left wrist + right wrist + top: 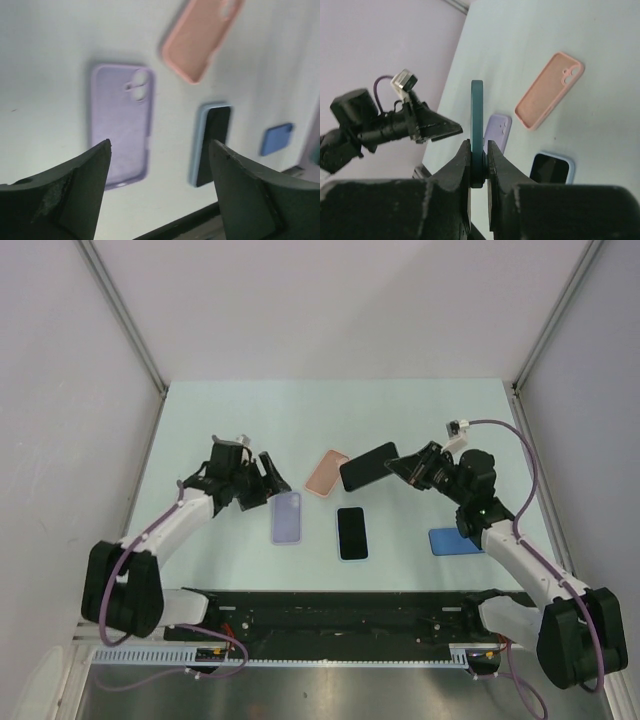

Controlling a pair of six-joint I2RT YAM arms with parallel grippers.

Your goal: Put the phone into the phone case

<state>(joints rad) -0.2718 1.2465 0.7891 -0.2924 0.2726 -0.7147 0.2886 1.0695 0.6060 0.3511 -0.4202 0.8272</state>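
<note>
Seating has not begun: the phone [352, 533] is held up in your right pincer; another lies flat, screen up, on the bench [300, 410], apart from both pincers. Your right pincer [477, 150] is clamped on a teal slab [477, 107], raised above the bench beside the pink case [326, 473]; judge it a phone. Your left pincer [160, 147] stands wide and empty over the lilac case [287, 517]. Joining phone and case and pressing them home remain. The slab shows edge-on at the wrist, so you cannot see its screen there. The lying phone's pale rim may be body or cover. The blue item [455, 540] is too small to identify.
</note>
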